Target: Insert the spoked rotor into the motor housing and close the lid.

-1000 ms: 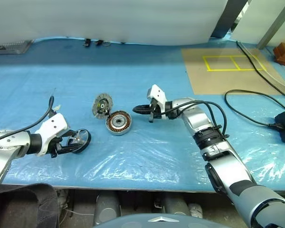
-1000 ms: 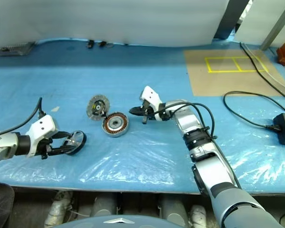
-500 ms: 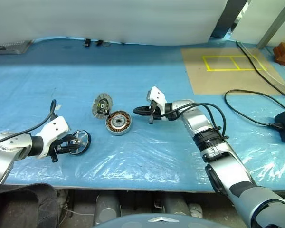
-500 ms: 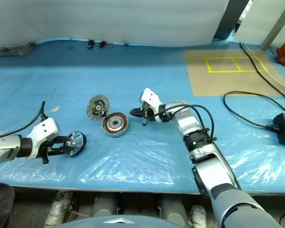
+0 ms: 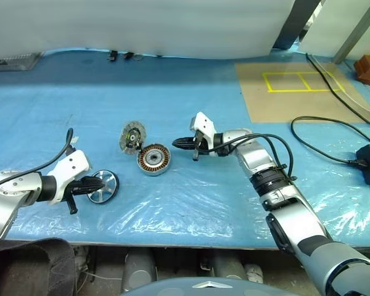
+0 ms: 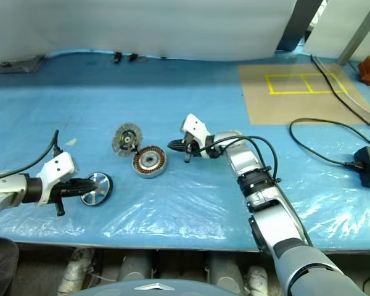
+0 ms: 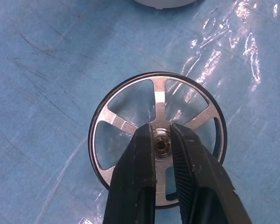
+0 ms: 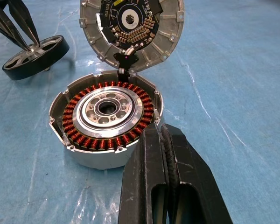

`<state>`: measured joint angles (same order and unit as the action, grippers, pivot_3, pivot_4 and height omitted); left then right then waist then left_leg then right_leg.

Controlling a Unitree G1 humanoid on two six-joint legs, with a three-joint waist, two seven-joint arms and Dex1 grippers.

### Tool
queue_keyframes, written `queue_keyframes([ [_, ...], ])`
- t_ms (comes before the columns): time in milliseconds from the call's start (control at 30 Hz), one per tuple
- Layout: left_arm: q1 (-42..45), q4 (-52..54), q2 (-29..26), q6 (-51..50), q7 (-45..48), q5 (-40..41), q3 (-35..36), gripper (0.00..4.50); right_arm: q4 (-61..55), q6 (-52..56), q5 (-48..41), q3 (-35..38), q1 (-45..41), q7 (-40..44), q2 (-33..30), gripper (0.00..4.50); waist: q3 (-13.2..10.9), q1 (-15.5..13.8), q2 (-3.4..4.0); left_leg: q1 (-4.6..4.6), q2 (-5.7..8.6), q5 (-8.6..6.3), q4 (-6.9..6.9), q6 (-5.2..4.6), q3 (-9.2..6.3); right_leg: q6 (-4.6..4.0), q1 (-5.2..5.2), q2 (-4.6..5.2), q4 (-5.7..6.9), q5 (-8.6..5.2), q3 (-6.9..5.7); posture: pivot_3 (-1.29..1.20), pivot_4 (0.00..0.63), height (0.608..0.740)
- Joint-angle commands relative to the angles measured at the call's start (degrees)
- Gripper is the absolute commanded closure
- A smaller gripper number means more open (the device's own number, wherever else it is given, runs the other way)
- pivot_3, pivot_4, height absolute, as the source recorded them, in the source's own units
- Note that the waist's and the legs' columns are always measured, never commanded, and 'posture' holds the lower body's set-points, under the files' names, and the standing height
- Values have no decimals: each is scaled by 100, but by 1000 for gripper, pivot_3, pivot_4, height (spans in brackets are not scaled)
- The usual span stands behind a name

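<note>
Bright, even overhead light; white glare streaks on the wrinkled plastic sheet (image 5: 172,209) along the table's (image 5: 61,92) near edge. Shadows soft, focus sharp.

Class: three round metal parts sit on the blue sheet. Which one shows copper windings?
The motor housing, the rightmost one; the spoked rotor and hinged lid show none.

Head pair: high, looking forward and down over the counter (image 5: 191,203), sharing the whole scene. Left wrist: close above the rotor (image 7: 157,144). Right wrist: low, close, facing the housing (image 8: 107,119); rotor shared.
</note>
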<state>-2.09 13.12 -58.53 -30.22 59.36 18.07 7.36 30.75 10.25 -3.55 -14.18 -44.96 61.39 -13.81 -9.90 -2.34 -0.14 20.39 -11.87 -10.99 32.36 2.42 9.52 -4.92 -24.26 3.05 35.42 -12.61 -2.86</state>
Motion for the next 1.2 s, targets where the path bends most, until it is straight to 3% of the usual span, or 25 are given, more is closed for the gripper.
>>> queue_keyframes([
  [33, -73, 80, -3, -129, -24, 90, 181, 3500, -50, -142, -20, 2, -84, -9, 50, 4500, 0, -3, 0, 0, 0, 0, -1, 0, 0, 0, 0, 0, 0, 0, 0, 0, 150, 740],
  [167, -57, 89, -8, -138, -260, -68, 139, 2301, -48, -141, -10, -4, -92, 7, 42, 4500, 0, -12, 0, 2, 0, 0, 1, 0, 0, 0, 0, 1, 0, 0, 0, 0, 150, 740],
  [900, -213, 31, 56, -230, -268, -219, -240, 2301, -46, -214, 38, -17, -118, 22, 64, 4500, 0, -8, 0, -2, 0, 0, 1, -1, 0, 0, 1, 1, 2, 0, 0, 0, 150, 740],
  [1067, -113, 97, 151, -372, -292, -156, -329, 3184, -63, -210, 17, 21, -138, 9, 53, 4500, 2, -28, 11, -12, 2, 0, 2, -2, 0, 0, 10, 3, 4, 0, 2, 0, 150, 740],
  [1200, -91, 219, 231, -495, -346, -128, -327, 3184, -96, -193, 1, 42, -128, 11, 37, 4500, 2, -37, 12, -23, 4, -10, 5, -19, 0, 1, 22, 6, 4, 0, 2, 0, 150, 740],
])
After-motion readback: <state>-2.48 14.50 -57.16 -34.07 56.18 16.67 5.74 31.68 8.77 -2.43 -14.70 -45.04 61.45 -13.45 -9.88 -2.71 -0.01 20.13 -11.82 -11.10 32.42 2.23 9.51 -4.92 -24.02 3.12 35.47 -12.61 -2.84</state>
